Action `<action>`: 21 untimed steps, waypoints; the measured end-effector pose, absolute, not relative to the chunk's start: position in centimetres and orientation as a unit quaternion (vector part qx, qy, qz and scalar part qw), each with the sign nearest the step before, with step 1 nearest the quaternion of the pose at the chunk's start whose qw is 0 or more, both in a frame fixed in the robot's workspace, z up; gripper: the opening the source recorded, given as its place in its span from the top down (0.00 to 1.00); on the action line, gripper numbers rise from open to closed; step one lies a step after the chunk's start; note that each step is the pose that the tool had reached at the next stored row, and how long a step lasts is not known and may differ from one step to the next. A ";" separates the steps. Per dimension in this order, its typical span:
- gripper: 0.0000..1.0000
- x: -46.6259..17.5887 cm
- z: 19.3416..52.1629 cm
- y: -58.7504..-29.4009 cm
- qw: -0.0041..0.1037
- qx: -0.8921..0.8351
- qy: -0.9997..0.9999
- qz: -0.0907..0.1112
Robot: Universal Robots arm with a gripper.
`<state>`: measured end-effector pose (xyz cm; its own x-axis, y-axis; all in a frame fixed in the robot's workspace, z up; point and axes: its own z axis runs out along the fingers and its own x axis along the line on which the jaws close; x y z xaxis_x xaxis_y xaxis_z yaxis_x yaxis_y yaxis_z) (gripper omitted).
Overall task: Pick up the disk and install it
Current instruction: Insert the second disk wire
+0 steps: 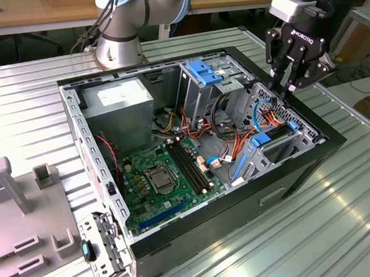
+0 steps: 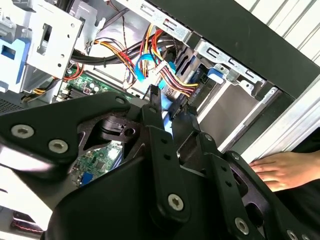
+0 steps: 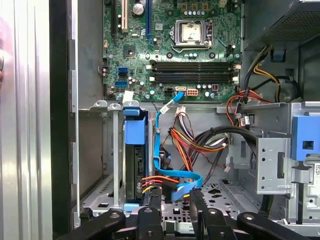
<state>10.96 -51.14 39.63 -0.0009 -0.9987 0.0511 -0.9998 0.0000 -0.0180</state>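
**Hovering empty-clawed over the drive cage**

Looking down into an open computer case (image 1: 199, 233) lying on its side on a ribbed metal table (image 1: 320, 230). Hanging the gripper (image 1: 288, 84) just above the case's corner at the exterior view's right, over the metal drive cage (image 1: 302, 124). Showing the fingers (image 3: 155, 202) slightly parted in the first wrist view, clamping nothing, with only loose wiring visible in the gap between them.

Seeing the disk (image 3: 134, 165) sitting inside that cage, standing on edge in the slot nearest the case wall, its blue carrier frame showing at both ends, below the fingertips and apart from them. Noting red, orange and yellow wires (image 3: 155, 181) reaching toward its near end, and a flat blue cable (image 3: 161, 140) looping just beside it.

Taking in the green motherboard (image 3: 170, 45) beyond the cage and the grey power supply (image 1: 118, 102) in the far corner. Catching a person's hand (image 2: 280, 170) resting just outside the case in the second wrist view.
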 end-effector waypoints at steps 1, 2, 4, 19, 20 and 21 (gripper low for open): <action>0.64 11.0 39.6 -51.1 0.012 0.707 -0.707 0.025; 0.64 11.0 39.6 -51.0 0.014 0.707 -0.707 0.026; 0.64 11.0 39.6 -50.3 0.017 0.707 -0.707 0.030; 0.64 11.0 38.3 -49.1 0.049 0.705 -0.705 0.062; 0.64 11.0 38.3 -49.1 0.051 0.705 -0.705 0.064; 0.64 11.0 38.3 -49.1 0.051 0.705 -0.705 0.064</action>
